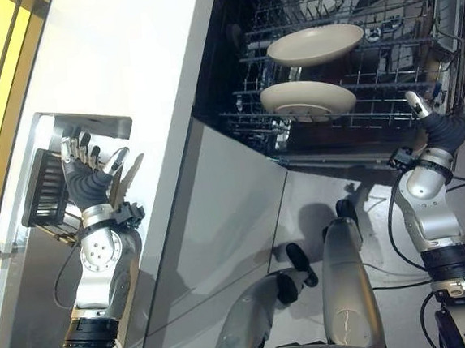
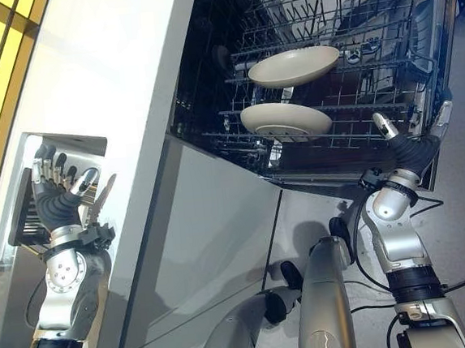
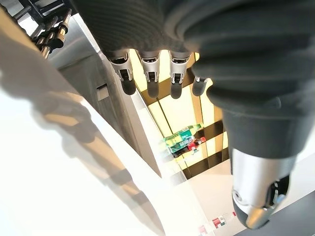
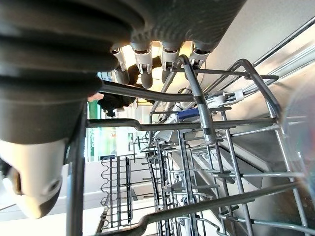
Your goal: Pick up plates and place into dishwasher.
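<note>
Two plates are seen in the dishwasher rack (image 1: 347,91): an upper plate (image 1: 315,45) and a lower plate (image 1: 307,100), both stood on edge, leaning, between the tines. No plate is held by either hand. The right hand (image 1: 431,120) is raised at the rack's front edge, near the lower plate; in its wrist view the fingers (image 4: 142,66) are seen against the wires and appear hooked over one, though a true grip cannot be confirmed. The left hand (image 1: 94,174) is held up with relaxed, spread fingers, grasping nothing, before a recessed opening (image 1: 76,155) in the white counter (image 1: 142,68).

A snag is judged the chief risk: if the right hand is pulled away carelessly, a fingertip may be caught in the wires and the rack jolted, so that the standing plates tip. Little free room is offered among the tines; open space is found below the rack, over the floor (image 1: 317,207). The left hand is clear of the recess edges.
</note>
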`<state>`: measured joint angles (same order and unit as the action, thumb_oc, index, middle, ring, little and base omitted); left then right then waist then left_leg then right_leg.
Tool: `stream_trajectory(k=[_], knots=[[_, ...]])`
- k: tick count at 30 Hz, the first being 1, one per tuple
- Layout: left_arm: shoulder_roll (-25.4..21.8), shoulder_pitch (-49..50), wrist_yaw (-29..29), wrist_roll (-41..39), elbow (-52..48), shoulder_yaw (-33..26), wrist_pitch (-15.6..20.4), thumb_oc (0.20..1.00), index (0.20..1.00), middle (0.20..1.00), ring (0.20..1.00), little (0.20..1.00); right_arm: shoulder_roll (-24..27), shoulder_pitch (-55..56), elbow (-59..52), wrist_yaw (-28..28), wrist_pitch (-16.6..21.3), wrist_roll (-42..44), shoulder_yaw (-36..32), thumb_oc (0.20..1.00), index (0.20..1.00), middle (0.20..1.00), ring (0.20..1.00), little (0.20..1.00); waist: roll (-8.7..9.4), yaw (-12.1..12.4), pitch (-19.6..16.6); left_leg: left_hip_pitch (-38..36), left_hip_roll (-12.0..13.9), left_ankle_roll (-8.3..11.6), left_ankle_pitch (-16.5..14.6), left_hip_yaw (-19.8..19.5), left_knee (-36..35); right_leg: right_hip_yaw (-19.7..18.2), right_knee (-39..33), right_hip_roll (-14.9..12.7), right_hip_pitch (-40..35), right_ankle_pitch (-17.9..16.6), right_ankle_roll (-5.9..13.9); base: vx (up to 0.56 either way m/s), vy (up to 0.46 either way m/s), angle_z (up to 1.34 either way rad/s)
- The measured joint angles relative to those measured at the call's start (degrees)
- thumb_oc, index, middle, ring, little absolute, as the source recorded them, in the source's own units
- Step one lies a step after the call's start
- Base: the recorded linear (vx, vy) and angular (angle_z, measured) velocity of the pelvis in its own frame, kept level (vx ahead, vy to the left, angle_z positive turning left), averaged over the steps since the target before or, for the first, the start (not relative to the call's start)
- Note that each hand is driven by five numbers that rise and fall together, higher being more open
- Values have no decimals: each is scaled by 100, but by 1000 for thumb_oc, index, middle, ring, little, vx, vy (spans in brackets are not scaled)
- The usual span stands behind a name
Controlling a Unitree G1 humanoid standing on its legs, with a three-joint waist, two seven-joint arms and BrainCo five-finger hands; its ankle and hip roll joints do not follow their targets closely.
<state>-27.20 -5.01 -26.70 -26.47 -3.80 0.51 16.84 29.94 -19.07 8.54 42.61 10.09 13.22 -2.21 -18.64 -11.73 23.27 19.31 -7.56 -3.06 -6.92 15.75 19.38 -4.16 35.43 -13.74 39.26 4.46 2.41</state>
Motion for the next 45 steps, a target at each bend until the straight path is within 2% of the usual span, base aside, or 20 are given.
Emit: stream_trajectory(k=[7, 12, 14, 15, 16, 18, 19, 20, 21, 22, 23, 25, 26, 30, 45], knots=[[-154, -47, -84, -129, -269, 38, 35, 1000, 1000, 1000, 1000, 1000, 186, -245, -12, -511, -169, 165, 26, 1000, 1000, 1000, 1000, 1000, -1, 16, -1, 423, 39, 2, -2, -55, 175, 40, 43, 15, 308, -3, 11, -7, -18, 1], [-297, -127, -202, -127, -292, 45, 30, 1000, 1000, 1000, 1000, 1000, 198, -399, -60, -839, -388, 162, 55, 1000, 1000, 1000, 1000, 1000, -10, 79, -8, 684, 65, 2, -2, -283, 228, 76, -22, 148, 448, -21, 53, -21, -3, -2], [-341, -209, -214, -127, -309, 32, 33, 1000, 1000, 1000, 1000, 1000, 266, -419, -156, -940, -403, 156, 54, 1000, 1000, 1000, 1000, 1000, -9, 170, -8, 859, 133, 10, -3, -346, 331, 12, 198, 165, 482, 49, -54, -27, -5, 3], [-363, -232, -246, -127, -315, 23, 37, 1000, 1000, 1000, 1000, 1000, 287, -461, -182, -1028, -423, 155, 55, 1000, 1000, 1000, 1000, 1000, 4, 202, 2, 910, 122, 33, -12, -377, 304, 87, 103, 163, 523, 48, -46, -24, 2, 5], [-405, -259, -258, -128, -307, 30, 28, 1000, 1000, 1000, 1000, 1000, 279, -521, -136, -1219, -456, 156, 101, 1000, 1000, 1000, 1000, 1000, 1, 200, 0, 927, 92, 137, -77, -330, 437, 176, 2, 142, 528, 47, -39, 0, 0, 0], [-423, -308, -249, -127, -241, 176, 26, 1000, 1000, 1000, 1000, 1000, 288, -726, 38, -1515, -713, 219, 446, 1000, 1000, 1000, 1000, 1000, -14, 223, -12, 911, 91, 242, -201, -310, 936, 298, 3, 149, 509, 28, -8, 6, 47, -24], [-410, -314, -243, -124, -203, 286, 31, 1000, 1000, 1000, 1000, 1000, 266, -783, 180, -1592, -774, 218, 689, 1000, 1000, 1000, 1000, 1000, -95, 357, -68, 838, 181, 53, -222, -439, 734, 416, 109, 197, 569, -32, 110, 21, 65, -50], [-326, -321, -225, -123, -194, 302, 29, 1000, 1000, 1000, 1000, 1000, 216, -806, 169, -1617, -796, 219, 813, 1000, 1000, 1000, 1000, 1000, -113, 442, -71, 922, 258, 40, -225, -418, 755, 228, 641, 233, 782, 199, -61, 33, 75, -33], [-236, -285, -245, -118, -258, 269, 119, 1000, 1000, 1000, 1000, 1000, 194, -864, 79, -1617, -793, 213, 862, 1000, 1000, 1000, 1000, 1000, -125, 461, -98, 1101, 274, 70, -213, -458, 747, -123, 1285, 221, 931, 399, -276, 38, 73, 22], [-286, -401, -250, -118, -320, 238, 163, 1000, 1000, 1000, 1000, 1000, 214, -926, 10, -1606, -776, 197, 811, 1000, 1000, 1000, 1000, 1000, -102, 436, -81, 1261, 157, 139, -179, -600, 746, -358, 916, -85, 435, 803, 133, 38, 71, 43], [-252, -573, -241, -120, -254, 224, 164, 1000, 1000, 1000, 1000, 1000, 264, -1074, 157, -1614, -804, 197, 790, 1000, 1000, 1000, 1000, 1000, -57, 525, -45, 1253, 134, 178, -208, -610, 744, 22, 713, -348, 468, 659, 229, 26, 64, 50], [-233, -629, -169, -126, -193, 338, 80, 1000, 1000, 1000, 1000, 1000, 215, -1159, 300, -1634, -1010, 223, 860, 1000, 1000, 1000, 1000, 1000, -36, 512, -29, 984, 143, 230, -240, -511, 746, 318, 721, -426, 258, 742, 176, 10, 54, 29], [-225, -542, -145, -125, -176, 362, 93, 1000, 1000, 1000, 1000, 1000, 199, -1169, 301, -1634, -1109, 241, 933, 1000, 1000, 1000, 1000, 1000, -25, 533, -20, 888, 128, 199, -124, -530, 683, 319, 763, -423, 211, 770, 155, -2, 34, 15], [-193, -499, -76, -123, -318, 377, 150, 1000, 1000, 1000, 1000, 1000, 181, -1217, 321, -1531, -1133, 273, 958, 1000, 1000, 1000, 1000, 1000, -37, 640, -29, 1029, 132, 214, -40, -652, 684, 391, 753, -407, 283, 720, 100, 3, 27, 11], [-87, -509, 39, -126, -469, 373, 267, 1000, 1000, 1000, 1000, 1000, 204, -1386, 414, -1380, -1050, 311, 968, 1000, 1000, 1000, 1000, 1000, -38, 961, -30, 1163, 131, 212, -4, -688, 692, 480, 731, -446, 374, 698, 66, 45, 72, 2]])
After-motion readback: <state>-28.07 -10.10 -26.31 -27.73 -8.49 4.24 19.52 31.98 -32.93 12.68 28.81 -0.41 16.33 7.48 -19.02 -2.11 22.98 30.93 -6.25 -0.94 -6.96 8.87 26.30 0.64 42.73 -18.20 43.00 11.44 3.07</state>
